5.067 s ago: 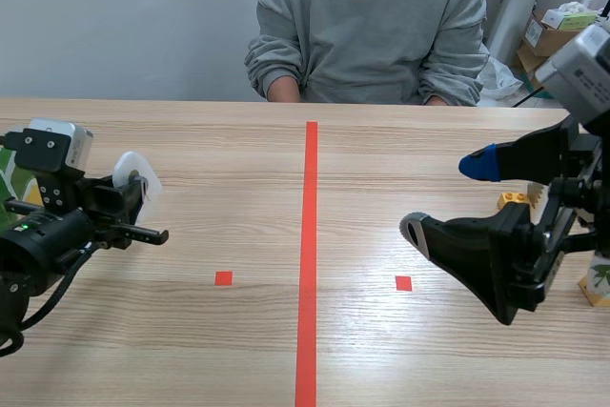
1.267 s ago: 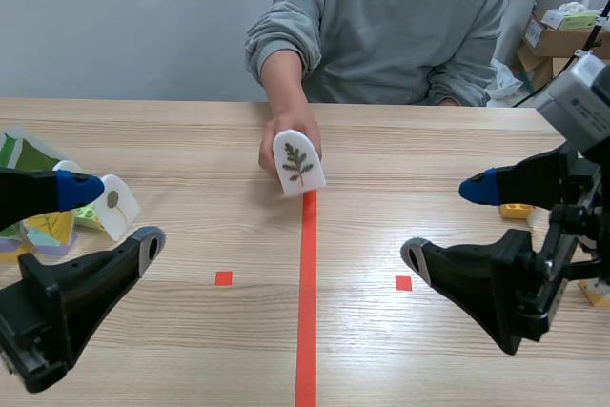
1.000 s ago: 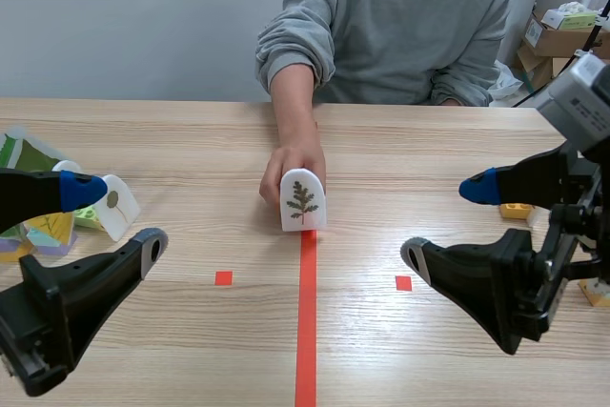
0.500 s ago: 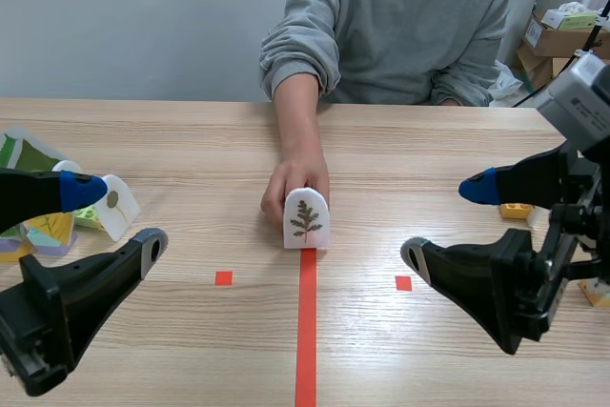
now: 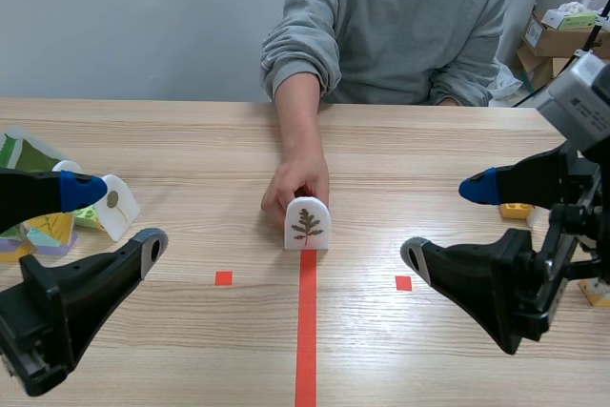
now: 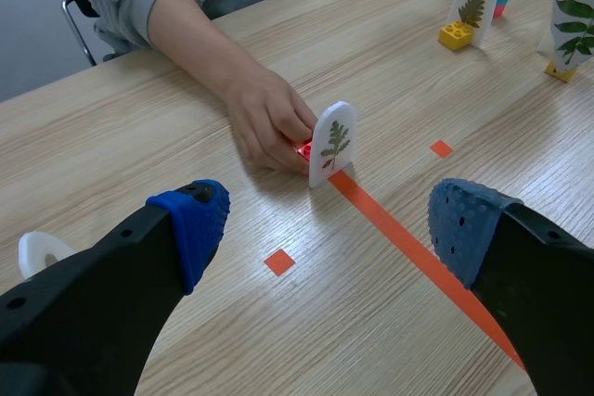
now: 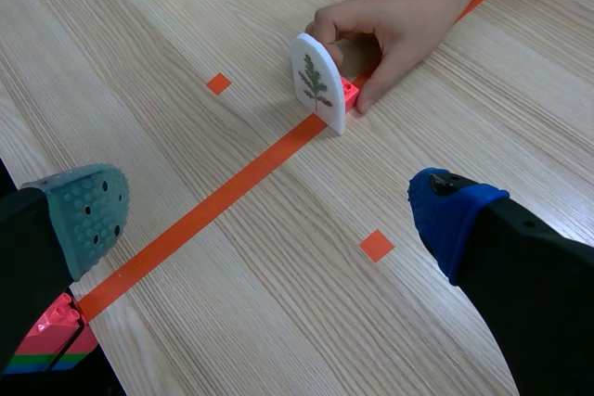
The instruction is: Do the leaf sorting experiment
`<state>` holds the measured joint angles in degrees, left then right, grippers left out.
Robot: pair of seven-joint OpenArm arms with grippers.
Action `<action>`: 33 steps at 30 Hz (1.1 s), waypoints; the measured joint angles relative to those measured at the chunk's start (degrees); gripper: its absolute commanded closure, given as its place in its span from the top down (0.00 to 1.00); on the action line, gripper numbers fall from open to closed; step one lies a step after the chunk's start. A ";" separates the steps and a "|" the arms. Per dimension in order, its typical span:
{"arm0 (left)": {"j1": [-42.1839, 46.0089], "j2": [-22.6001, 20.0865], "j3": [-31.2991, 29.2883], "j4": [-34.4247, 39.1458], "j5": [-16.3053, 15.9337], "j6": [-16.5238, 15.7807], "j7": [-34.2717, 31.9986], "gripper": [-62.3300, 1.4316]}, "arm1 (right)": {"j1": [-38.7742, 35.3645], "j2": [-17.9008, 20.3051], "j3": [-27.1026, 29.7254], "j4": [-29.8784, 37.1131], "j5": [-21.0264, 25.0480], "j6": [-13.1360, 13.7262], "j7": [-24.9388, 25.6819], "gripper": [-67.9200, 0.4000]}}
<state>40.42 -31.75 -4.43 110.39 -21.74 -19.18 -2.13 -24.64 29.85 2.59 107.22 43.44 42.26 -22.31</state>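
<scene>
Leaf card [image 5: 307, 224], a white arched piece printed with a dark sprig, stands upright in the middle of the surface [image 5: 181, 145], partway along the orange-red tape line [image 5: 305, 331]. It has a small red brick [image 7: 349, 95] at its back. A person's hand [image 5: 296, 181] reaches in from the far side and rests just behind the card, fingers touching the brick and the card's back.

Both arms are held above the table at the left and right sides, well apart from the card. The left tool [image 5: 116, 218] is partly open with nothing between its pads, and the right tool [image 5: 446, 209] is spread wide, also with nothing in it.

At the far left, a second white card [image 5: 112, 205] leans beside some coloured pieces. A yellow brick [image 5: 515, 209] lies at the far right.
</scene>
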 measured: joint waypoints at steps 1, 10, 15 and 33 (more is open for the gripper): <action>0.00 0.00 0.00 0.00 0.00 0.00 0.00 0.75 | 0.00 0.00 0.00 0.00 0.00 0.00 0.00 0.92; 0.00 0.00 0.00 0.00 0.00 0.00 0.00 0.75 | 0.00 0.00 0.00 0.00 0.02 0.00 0.55 0.92; 0.00 0.00 0.00 0.00 0.00 0.00 -0.02 0.75 | 0.00 0.00 0.00 0.00 0.02 0.00 1.92 0.92; 0.00 0.00 0.00 0.00 0.00 0.00 -0.02 0.75 | 0.00 0.00 0.00 0.00 0.00 0.00 1.90 0.92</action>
<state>40.42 -31.75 -4.43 110.39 -21.74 -19.18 -2.15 -24.64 29.85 2.59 107.22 43.44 42.26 -20.40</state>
